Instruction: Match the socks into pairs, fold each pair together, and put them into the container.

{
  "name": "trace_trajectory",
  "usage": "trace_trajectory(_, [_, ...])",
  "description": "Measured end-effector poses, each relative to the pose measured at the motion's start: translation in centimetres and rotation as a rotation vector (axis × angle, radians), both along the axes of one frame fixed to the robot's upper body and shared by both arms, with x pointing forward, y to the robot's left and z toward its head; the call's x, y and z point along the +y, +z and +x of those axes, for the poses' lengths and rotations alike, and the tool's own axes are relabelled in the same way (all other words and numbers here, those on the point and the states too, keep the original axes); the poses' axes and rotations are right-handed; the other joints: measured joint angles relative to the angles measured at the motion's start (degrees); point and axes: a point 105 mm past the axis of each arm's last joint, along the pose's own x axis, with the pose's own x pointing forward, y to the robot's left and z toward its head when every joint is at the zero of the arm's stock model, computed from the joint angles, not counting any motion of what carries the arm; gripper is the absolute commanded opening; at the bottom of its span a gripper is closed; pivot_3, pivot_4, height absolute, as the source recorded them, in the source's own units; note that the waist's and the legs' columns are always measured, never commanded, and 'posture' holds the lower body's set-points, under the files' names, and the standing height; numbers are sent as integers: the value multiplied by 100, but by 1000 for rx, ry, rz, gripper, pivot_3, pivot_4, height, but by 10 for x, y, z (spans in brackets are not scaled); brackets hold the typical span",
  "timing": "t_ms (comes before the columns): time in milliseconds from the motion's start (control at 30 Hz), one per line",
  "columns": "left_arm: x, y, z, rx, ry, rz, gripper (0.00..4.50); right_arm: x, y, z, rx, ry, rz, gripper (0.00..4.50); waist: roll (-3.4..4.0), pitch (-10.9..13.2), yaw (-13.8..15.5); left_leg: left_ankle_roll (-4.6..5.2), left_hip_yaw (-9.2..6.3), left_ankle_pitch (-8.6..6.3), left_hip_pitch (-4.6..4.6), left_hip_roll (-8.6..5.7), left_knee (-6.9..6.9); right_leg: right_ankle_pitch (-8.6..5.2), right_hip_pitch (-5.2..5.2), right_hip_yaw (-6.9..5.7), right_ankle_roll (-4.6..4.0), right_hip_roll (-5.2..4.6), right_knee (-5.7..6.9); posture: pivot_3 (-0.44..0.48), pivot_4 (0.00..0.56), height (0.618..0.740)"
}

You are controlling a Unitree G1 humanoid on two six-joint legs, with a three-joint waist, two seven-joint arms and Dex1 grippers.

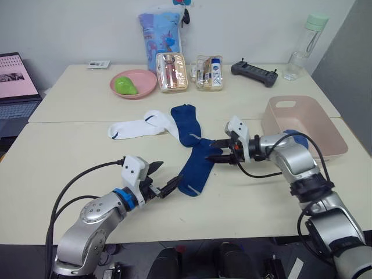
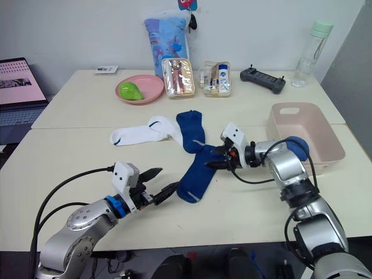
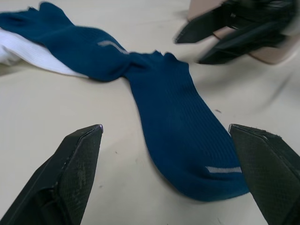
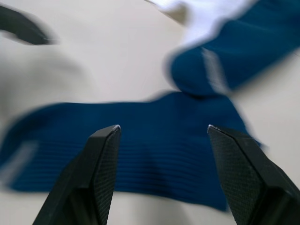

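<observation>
Two blue socks lie end to end mid-table: the near sock (image 1: 196, 168) and the far sock (image 1: 186, 123), whose 9 o'clock edge overlaps a white sock (image 1: 139, 127). The left gripper (image 1: 165, 187) hangs spread wide just off the near sock's toe; the right gripper (image 1: 217, 150), also open, hovers at its cuff. The head views add the tub (image 1: 312, 124) at 3 o'clock, holding a blue bundle (image 2: 294, 145).
</observation>
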Motion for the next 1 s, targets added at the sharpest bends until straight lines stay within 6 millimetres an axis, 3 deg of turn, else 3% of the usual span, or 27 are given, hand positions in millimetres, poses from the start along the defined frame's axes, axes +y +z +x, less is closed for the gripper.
trace_trajectory(100, [-8, -18, -2, 55, -29, 44, 4500, -14, -15, 21, -14, -116, -48, 3163, 0, 0, -2, 0, 5, 0, -2, -1, 0, 0, -1, 4, 0, -1, -2, 0, 150, 740])
trace_trajectory(200, [-11, -27, -2, 73, -35, 71, 4500, -15, -19, 26, -18, -140, -36, 3163, 0, 0, -4, 0, 4, 0, 0, 0, 0, 0, -1, 5, 0, -1, 0, 0, 150, 740])
trace_trajectory(233, [-13, -29, 0, 73, -43, 81, 4315, -15, -19, 27, -15, -143, -31, 2992, 0, 0, -4, 0, 3, 0, 0, 0, 0, 1, -1, 2, -1, -1, 2, 0, 150, 740])
trace_trajectory(367, [-21, -32, 2, 73, -84, 100, 3281, -13, -20, 26, -1, -125, -18, 1934, 1, -1, -4, 1, 2, 0, 2, 1, 0, 1, 1, 2, -1, 0, 2, 0, 150, 740])
trace_trajectory(533, [-19, -34, 0, 87, -114, 114, 1613, -12, -20, 21, 20, -109, 4, 117, 1, -1, -4, 1, 1, 0, 0, 1, 0, 1, 1, 2, -1, -1, 1, 0, 150, 740])
trace_trajectory(567, [-19, -34, 0, 90, -118, 118, 1293, -12, -20, 20, 26, -111, 7, 0, 1, -1, -4, 1, 1, 0, 1, 1, 0, 1, 1, 2, -1, -1, 1, 0, 150, 740])
trace_trajectory(700, [-18, -36, -2, 97, -140, 122, 67, -17, -22, 6, 38, -112, 22, 0, 1, -1, 1, 1, -2, -1, -1, 1, -1, 1, 1, 1, 0, -1, -1, 0, 150, 740])
trace_trajectory(867, [-12, -34, 7, 65, -126, 148, 27, -26, -28, -24, 110, -149, 62, 0, 2, -1, 12, 1, -7, -1, -2, 2, -1, 0, 1, -2, 0, -1, 2, 0, 150, 740])
trace_trajectory(1000, [13, -26, 19, 55, -127, 223, 27, -29, -29, -52, 176, -206, 107, 0, 2, 0, -4, 1, -9, -1, 0, 5, -4, 0, 0, -6, 0, 1, 3, 0, 150, 740])
